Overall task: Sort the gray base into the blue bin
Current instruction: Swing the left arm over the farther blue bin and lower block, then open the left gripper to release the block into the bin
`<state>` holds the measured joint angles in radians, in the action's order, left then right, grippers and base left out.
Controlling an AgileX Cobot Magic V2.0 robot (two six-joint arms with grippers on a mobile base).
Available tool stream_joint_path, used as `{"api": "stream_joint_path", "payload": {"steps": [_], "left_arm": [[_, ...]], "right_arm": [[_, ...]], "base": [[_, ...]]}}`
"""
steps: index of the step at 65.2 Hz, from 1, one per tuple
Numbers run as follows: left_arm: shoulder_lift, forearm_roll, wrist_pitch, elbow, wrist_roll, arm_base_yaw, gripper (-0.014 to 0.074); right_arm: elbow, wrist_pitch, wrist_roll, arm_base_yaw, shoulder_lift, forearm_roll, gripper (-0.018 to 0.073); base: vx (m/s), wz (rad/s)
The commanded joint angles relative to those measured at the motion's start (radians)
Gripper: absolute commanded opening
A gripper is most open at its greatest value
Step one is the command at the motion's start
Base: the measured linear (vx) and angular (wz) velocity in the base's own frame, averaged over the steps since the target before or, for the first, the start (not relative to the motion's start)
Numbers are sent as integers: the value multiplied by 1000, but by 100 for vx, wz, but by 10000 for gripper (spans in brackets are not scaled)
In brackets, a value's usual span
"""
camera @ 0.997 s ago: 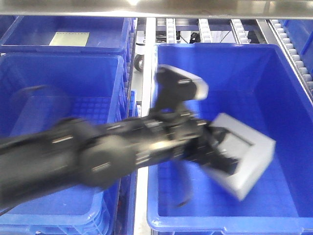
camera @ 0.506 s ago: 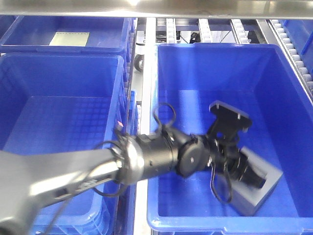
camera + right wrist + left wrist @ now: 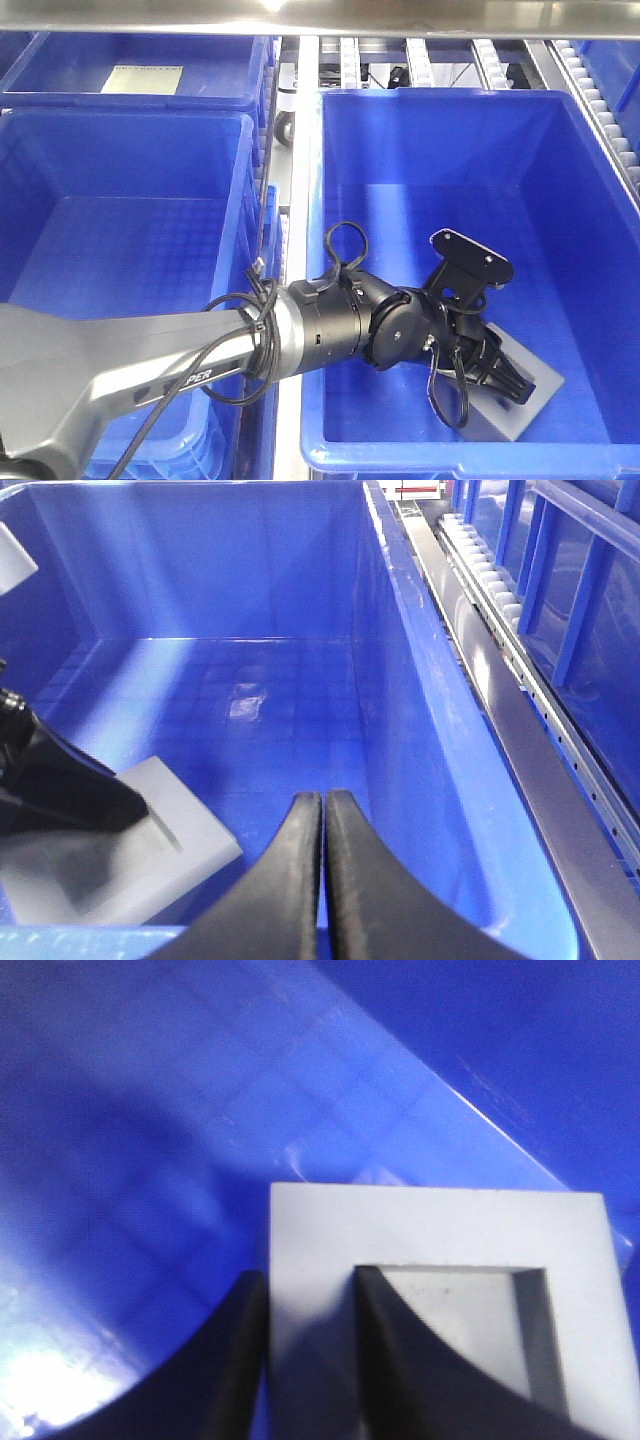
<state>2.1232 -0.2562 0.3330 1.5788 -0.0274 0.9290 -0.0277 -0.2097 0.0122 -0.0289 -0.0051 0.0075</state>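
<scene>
Here, the gray base (image 3: 528,385) lies on the floor of the blue bin (image 3: 455,100), in the near corner farthest from the neighbouring bin (image 3: 130,125), its windowed face turned up.

Left hand (image 3: 500,378) reaches down into the blue bin from the neighbour's side, arm crossing the shared rims. Wrist view: its two dark fingers (image 3: 235,1360) straddle one wall of the gray base (image 3: 440,1310), one finger outside the block, the other inside the recessed window. They sit against that wall on both sides, so the hand is clamped on the block's frame. The block's underside appears to meet the bin floor; whether it is lifted slightly I cannot tell.

Right hand (image 3: 324,880) hangs over the near rim of the blue bin (image 3: 400,680), fingers pressed together, nothing between them. The gray base (image 3: 120,850) sits just beside it, not touching.

A pale flat sheet (image 3: 142,79) lies in a farther bin behind the neighbour.
</scene>
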Motion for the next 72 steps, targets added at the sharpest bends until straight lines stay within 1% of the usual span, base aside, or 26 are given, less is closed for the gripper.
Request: {"api": "stream_joint_path", "payload": {"steps": [1,4,8,12,17,23,29,34,42,46,53,58,72], "left_arm": [[-68,-8,-53,31,7,4,386],[-75,-8,-43,31,7,4,425],[-90,-8,-15,31,7,4,455],[-111,-8,15,31,7,4,461],[-140,-5,75,31,7,4,449],[-180,19,151,29,7,4,400],[-226,50,201,13,7,5,316],[-271,90,223,-15,7,5,223],[-357,145,227,-80,7,5,60],[-398,151,227,-123,7,5,-6],[-478,153,215,-205,7,5,-9],[-544,172,195,-272,7,5,-8],[-770,180,97,-487,7,4,-8]], "right_arm": [[-2,60,-12,-2,18,-8,-5],[-2,60,-12,-2,18,-8,-5],[-2,60,-12,-2,18,-8,-5],[-2,60,-12,-2,18,-8,-5],[-2,60,-12,-2,18,-8,-5],[-2,60,-12,-2,18,-8,-5],[-2,60,-12,-2,18,-8,-5],[-2,60,-12,-2,18,-8,-5],[-2,60,-12,-2,18,-8,-5],[-2,60,-12,-2,18,-8,-5],[-2,60,-12,-2,18,-8,-5],[-2,60,-12,-2,18,-8,-5],[-2,60,-12,-2,18,-8,-5]], "base": [[0,0],[0,0],[0,0],[0,0],[0,0],[0,0],[0,0],[0,0],[0,0],[0,0],[0,0],[0,0],[0,0]]}}
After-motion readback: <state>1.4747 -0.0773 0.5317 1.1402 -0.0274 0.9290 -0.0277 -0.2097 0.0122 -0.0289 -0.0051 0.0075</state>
